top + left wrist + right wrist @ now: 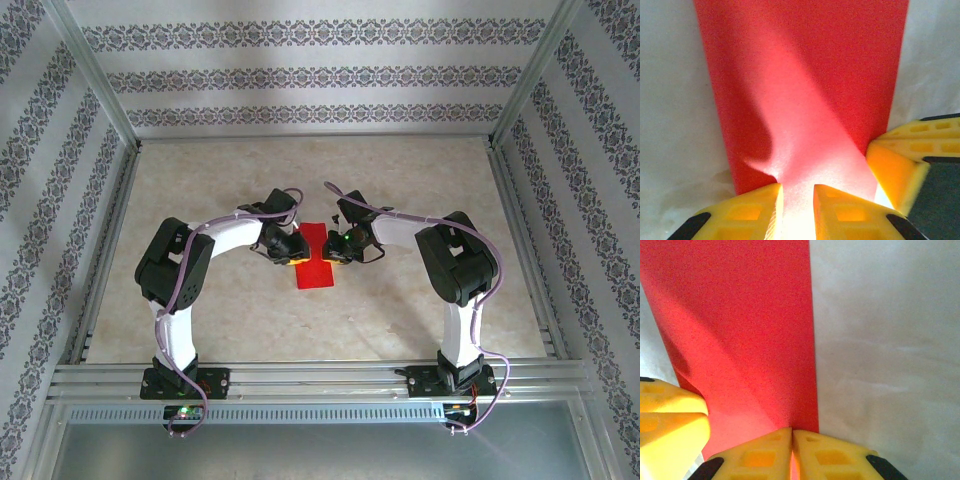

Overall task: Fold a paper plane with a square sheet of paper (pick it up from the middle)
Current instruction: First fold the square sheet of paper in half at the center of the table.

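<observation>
**Right gripper nipping the red paper, mid-table**

The table [250, 320] carried everything, with the left arm [180, 270] and right arm [460, 265] bent inward over its middle. The red sheet of paper [315, 265] lay there as a narrow strip, well away from every edge. It looked maybe folded over, but I couldn't be sure. The left gripper [796, 189] stood narrow, with paper ramping up into its gap. The right gripper [792, 432] was almost fully closed on the sheet's long edge. The paper looked featherlight, floppy and easily creased or torn, so I'd pinch gently near the middle, not the corners.

red paper [315, 272] (plain), yellow jaws
</observation>
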